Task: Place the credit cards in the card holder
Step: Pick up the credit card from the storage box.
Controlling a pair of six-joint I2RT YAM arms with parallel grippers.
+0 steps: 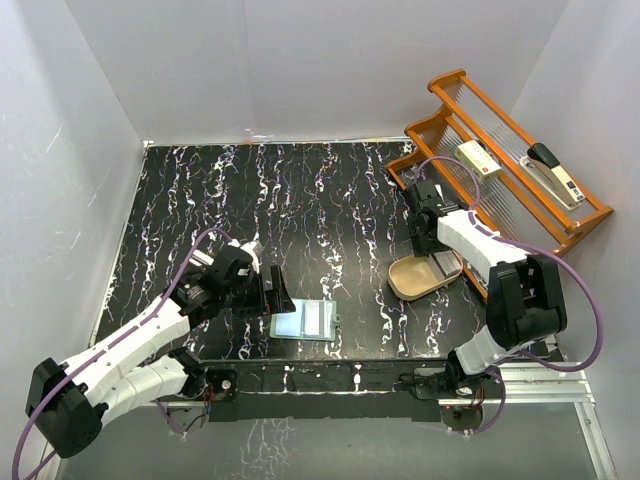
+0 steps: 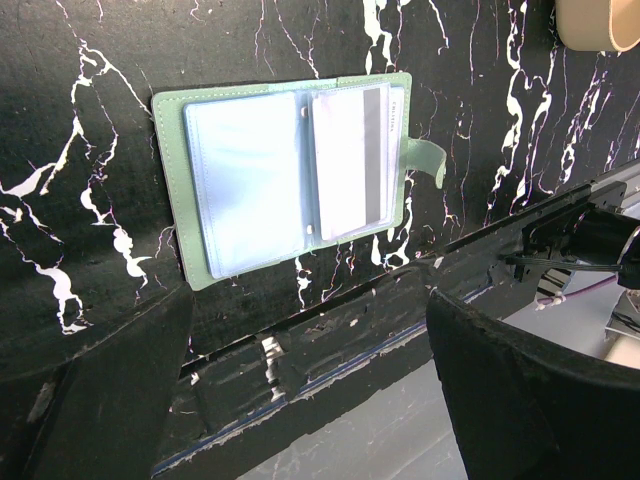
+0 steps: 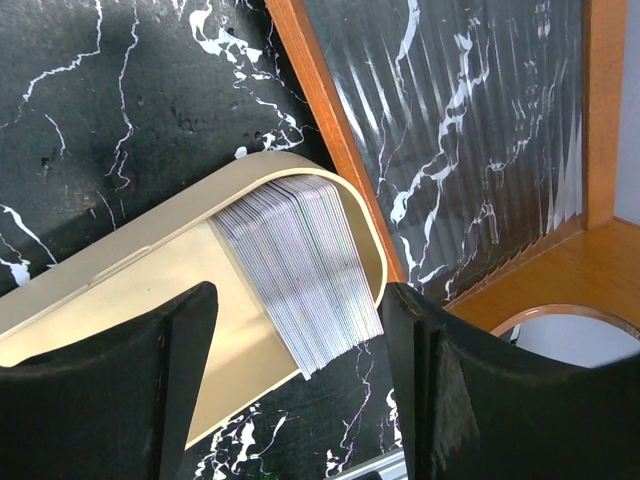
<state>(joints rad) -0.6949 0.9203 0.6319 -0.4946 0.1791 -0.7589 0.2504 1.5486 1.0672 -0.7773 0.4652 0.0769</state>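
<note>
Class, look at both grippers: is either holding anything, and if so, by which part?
Nothing is held. The left gripper stands open near the card holder; the right gripper is open over the credit cards in the tan tray.

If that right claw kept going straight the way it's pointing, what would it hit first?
The right gripper would most likely meet the stack of cards in the tan tray first, though depth is unclear.

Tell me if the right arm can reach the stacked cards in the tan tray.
Probably yes: the right gripper hangs open directly over the cards, with nothing lying between them.
</note>
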